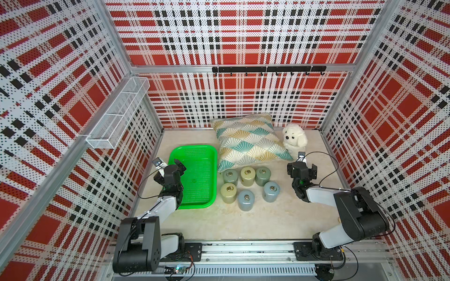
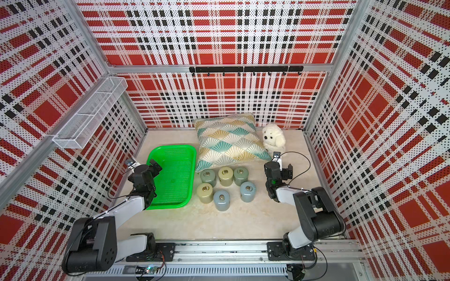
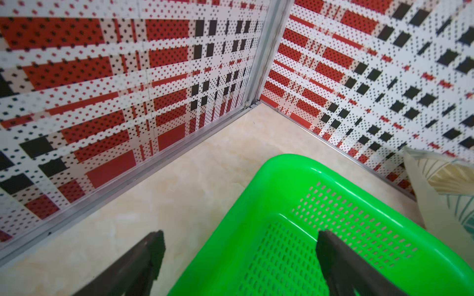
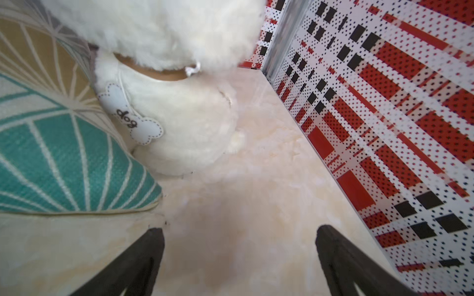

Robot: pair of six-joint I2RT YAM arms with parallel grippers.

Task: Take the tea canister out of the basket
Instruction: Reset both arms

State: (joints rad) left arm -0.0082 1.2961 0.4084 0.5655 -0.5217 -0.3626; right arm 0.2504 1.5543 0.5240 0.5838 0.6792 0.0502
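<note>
The bright green basket [image 1: 194,146] [image 2: 175,146] lies at the left of the table, and its perforated bottom is bare. Several tea canisters [image 1: 248,175] [image 2: 225,175] in grey-green, olive and blue-grey stand upright on the table just right of it, each with a ring on its lid. My left gripper [image 1: 179,165] [image 3: 239,235] hovers open over the basket's far left rim [image 3: 282,164], one finger over the table and one over the mesh. My right gripper [image 1: 302,166] [image 4: 239,229] is open above bare table, right of the canisters, holding nothing.
A patterned pillow [image 1: 248,143] leans behind the canisters, and a white plush dog [image 1: 294,138] [image 4: 179,115] sits just beyond my right gripper. A white wire rack [image 1: 117,114] hangs on the left wall, and a black hook rail [image 1: 267,69] runs along the back wall.
</note>
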